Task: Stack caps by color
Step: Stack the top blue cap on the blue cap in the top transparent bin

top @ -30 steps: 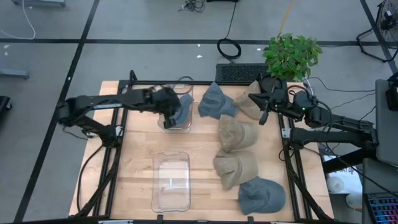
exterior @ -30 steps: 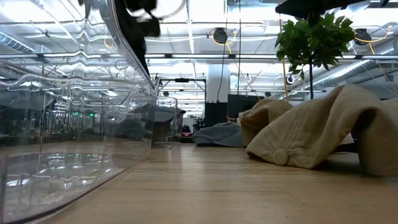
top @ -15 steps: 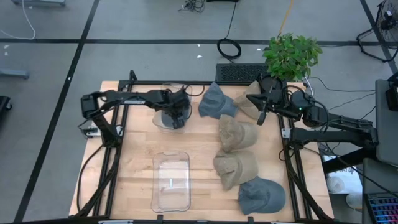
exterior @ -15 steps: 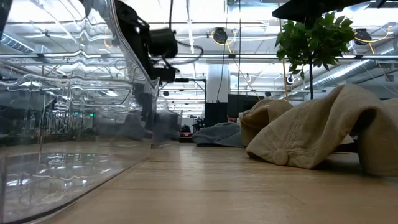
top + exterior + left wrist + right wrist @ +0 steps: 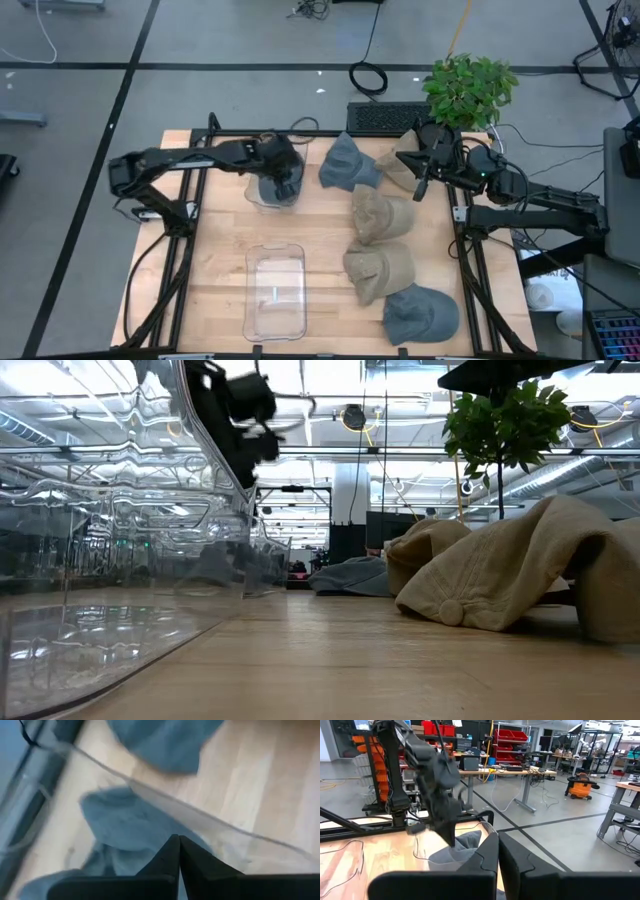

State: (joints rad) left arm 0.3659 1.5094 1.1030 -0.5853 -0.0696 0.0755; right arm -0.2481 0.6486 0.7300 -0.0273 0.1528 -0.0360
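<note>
The sorting looks barely begun, judging by how things lie; the far clear bin holds slate-blue fabric, at least one blue cap (how many lie in there cannot be told), while the near clear bin shows nothing inside; the left claw hangs over the far bin with its fingers pressed together, and in its wrist view the tips meet just above the blue cloth, though whether they pinch any of it cannot be told; five caps lie loose along the right half of the tabletop: a blue cap at the far edge, a tan cap beside it, two more tan caps and in a row toward the front, and a second blue cap nearest the front; the right claw waits above the far tan cap, fingers closed on nothing; no tan stack exists, so most of the work remains.
</note>
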